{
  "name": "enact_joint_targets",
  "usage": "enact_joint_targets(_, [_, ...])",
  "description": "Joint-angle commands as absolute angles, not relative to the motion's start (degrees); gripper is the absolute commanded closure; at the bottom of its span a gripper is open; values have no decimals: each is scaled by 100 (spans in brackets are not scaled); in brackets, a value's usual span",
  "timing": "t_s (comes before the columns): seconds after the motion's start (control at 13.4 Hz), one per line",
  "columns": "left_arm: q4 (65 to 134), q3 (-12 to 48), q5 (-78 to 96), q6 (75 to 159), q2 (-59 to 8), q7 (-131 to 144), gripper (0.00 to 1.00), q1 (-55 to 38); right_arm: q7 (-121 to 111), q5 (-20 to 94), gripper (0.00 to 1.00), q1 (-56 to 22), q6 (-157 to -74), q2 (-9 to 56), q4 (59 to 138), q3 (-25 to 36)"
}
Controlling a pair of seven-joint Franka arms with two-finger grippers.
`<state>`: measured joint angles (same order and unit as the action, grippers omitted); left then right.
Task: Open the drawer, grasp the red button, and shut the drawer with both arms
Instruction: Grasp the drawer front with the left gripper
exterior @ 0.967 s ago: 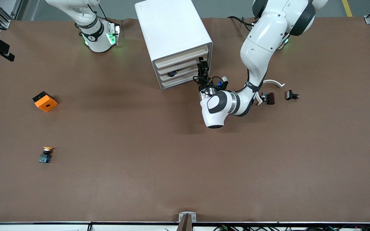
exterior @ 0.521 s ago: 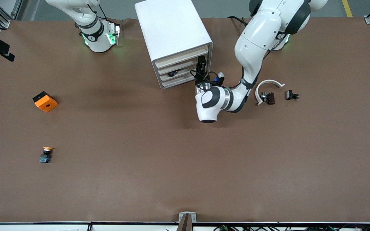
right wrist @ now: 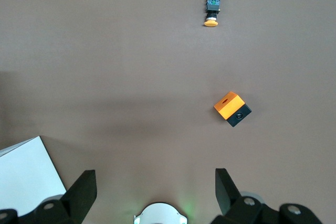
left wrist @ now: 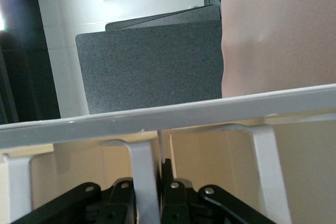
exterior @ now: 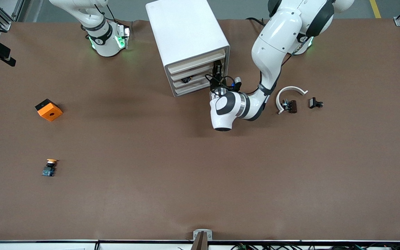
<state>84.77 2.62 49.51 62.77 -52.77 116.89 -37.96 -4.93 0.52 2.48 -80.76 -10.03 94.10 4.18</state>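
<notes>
At the cabinet's [exterior: 189,45] front edge, left claw [exterior: 217,74] pinches a drawer [exterior: 193,81] lip.

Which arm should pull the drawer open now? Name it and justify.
Left. The left gripper is shut on a drawer handle at the cabinet; the right gripper waits open near its base.

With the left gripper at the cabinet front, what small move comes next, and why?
Probably a straight pull toward the front camera. The left gripper looks shut on a thin white handle tab of a drawer in the cabinet, and the drawer is not yet out. The right gripper waits open above the table.
</notes>
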Motion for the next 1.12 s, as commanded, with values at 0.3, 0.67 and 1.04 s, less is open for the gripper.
enact_joint_targets(0.3, [8464,255,4808,6240,-5326,11698,100,-3718,-519,35,0,316,-8042,-915,9194,396])
enact_joint_targets(0.67, [8420,237,4843,6240,-5326,11698,100,-3481,-475,9,0,430,-8042,-433,9088,396])
enact_joint_targets(1.04, [8394,237,4904,6328,-5309,11725,95,-3077,-554,61,0,624,-8103,-18,9009,396])
